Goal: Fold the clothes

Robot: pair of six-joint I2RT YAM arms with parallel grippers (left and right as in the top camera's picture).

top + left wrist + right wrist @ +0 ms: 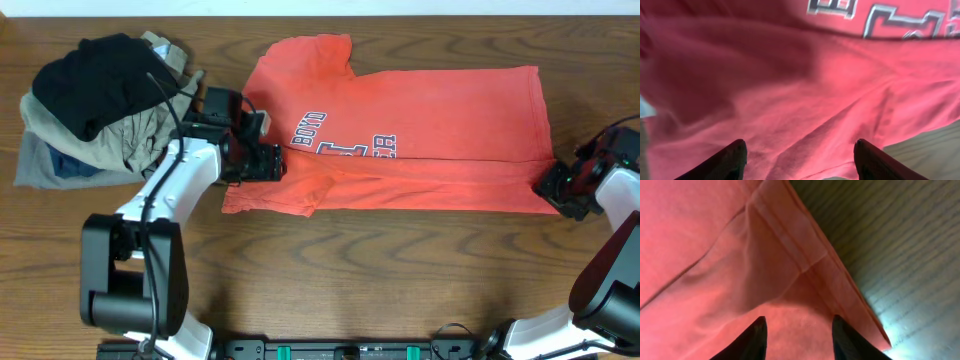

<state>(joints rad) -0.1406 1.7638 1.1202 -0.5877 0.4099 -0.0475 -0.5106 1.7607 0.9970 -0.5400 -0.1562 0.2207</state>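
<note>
The red-orange T-shirt (430, 130) lies flat across the table's middle, neck end to the left. Its lower part is folded up, and the navy-and-white lettering (340, 142) is partly covered. My left gripper (268, 162) is open over the shirt's left end by the sleeve. In the left wrist view its fingers (800, 150) stand wide apart just above the red cloth (800, 90), with the lettering (880, 20) beyond. My right gripper (553, 188) is at the shirt's front right corner. Its fingers (799, 325) are apart over the hem corner (805, 255).
A pile of other clothes sits at the back left: a black garment (100, 70) on top, khaki cloth (140, 135) under it, grey and blue cloth (50, 160) at the bottom. Bare wooden table (400, 270) runs along the front.
</note>
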